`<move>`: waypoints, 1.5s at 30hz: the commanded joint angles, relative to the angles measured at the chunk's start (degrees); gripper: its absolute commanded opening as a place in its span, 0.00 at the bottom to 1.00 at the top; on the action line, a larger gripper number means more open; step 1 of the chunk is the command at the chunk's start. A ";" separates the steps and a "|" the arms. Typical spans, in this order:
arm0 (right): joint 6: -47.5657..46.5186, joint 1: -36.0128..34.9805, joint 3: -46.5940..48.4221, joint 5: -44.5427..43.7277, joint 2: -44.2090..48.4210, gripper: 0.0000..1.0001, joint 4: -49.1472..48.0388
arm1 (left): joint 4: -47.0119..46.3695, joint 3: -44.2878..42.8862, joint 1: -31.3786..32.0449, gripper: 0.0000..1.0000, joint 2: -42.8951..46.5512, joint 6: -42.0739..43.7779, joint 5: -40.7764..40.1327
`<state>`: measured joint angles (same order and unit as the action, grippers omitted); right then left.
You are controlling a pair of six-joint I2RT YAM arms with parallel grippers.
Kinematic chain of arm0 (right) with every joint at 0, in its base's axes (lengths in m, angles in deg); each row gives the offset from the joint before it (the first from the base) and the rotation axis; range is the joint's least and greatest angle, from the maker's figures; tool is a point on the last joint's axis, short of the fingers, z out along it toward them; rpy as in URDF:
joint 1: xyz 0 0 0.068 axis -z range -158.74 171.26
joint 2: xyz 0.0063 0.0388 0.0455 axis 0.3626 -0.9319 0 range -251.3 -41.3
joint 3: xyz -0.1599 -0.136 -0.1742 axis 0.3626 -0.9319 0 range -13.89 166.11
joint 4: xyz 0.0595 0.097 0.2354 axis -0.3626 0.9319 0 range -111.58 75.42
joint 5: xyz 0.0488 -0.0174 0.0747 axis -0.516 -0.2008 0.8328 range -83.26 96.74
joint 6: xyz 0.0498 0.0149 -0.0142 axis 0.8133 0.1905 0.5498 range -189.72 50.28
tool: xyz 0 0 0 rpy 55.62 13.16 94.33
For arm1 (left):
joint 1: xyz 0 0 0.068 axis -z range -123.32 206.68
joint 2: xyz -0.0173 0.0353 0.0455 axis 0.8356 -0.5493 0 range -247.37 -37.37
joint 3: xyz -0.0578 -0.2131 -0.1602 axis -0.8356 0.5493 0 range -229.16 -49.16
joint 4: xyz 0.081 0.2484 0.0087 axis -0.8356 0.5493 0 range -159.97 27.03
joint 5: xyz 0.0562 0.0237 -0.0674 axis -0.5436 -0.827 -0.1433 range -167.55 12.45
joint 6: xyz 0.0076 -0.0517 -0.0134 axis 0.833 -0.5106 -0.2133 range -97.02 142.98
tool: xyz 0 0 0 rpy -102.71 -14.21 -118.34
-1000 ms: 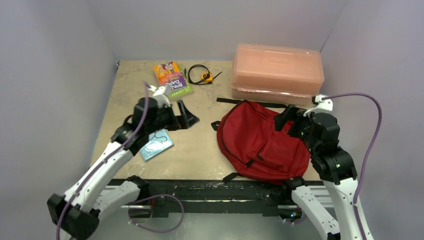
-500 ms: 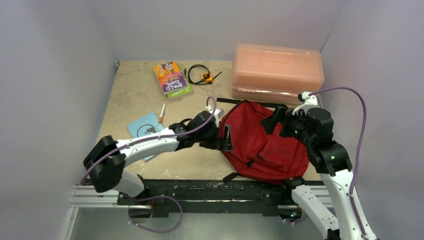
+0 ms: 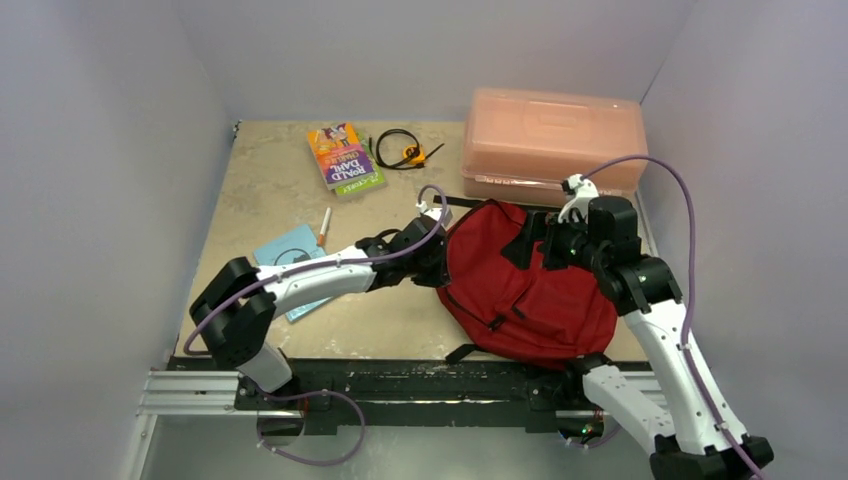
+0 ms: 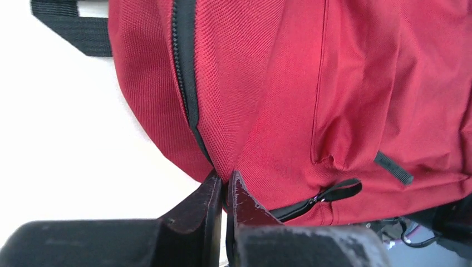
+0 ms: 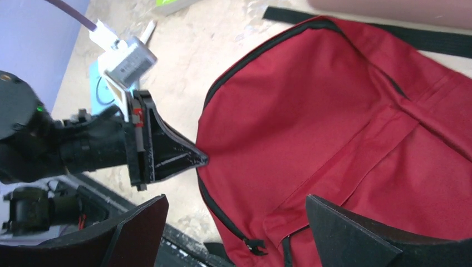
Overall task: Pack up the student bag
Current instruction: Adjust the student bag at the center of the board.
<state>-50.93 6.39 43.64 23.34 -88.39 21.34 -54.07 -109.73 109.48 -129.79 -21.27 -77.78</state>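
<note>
The student bag [image 3: 530, 285] lies flat at the right of the table, dark red with black zippers. My left gripper [image 3: 441, 262] reaches across to its left edge and is shut on a pinch of red fabric beside the main zipper [image 4: 186, 83]. The left wrist view shows the jaws [image 4: 225, 177] nearly touching, with the bag's cloth [image 4: 334, 83] between the tips. Above the bag's upper middle my right gripper [image 3: 525, 240] hovers open. In the right wrist view its fingers [image 5: 236, 206] stand wide apart over the bag [image 5: 334, 111], with the left gripper [image 5: 203, 158] at the bag's edge.
A pink translucent box [image 3: 555, 140] stands behind the bag. A colourful book [image 3: 343, 157] and a black cable with an orange piece [image 3: 405, 152] lie at the back. A blue card [image 3: 290, 255] lies partly under the left arm and a marker [image 3: 324, 227] just behind it.
My left arm swung from the table's left side to the bag's left edge and shut on its fabric. The right gripper moved left and farther over the bag, staying open.
</note>
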 commanded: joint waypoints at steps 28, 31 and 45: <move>3.31 -46.43 -13.59 -19.14 -19.52 0.62 -37.06 | 4.77 11.65 -9.01 0.00 36.73 18.16 -1.02; 4.50 -46.47 -16.82 -19.35 -15.43 0.60 -39.98 | 3.65 11.09 -9.03 0.00 41.47 20.50 -1.05; 4.51 -46.44 -19.04 -7.50 -6.80 0.37 -53.89 | 0.28 -8.76 -9.01 0.00 37.15 36.60 14.14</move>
<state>-47.65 -39.77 25.42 12.06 -97.57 -27.18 -46.49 -112.79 100.67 -90.86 9.57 -70.63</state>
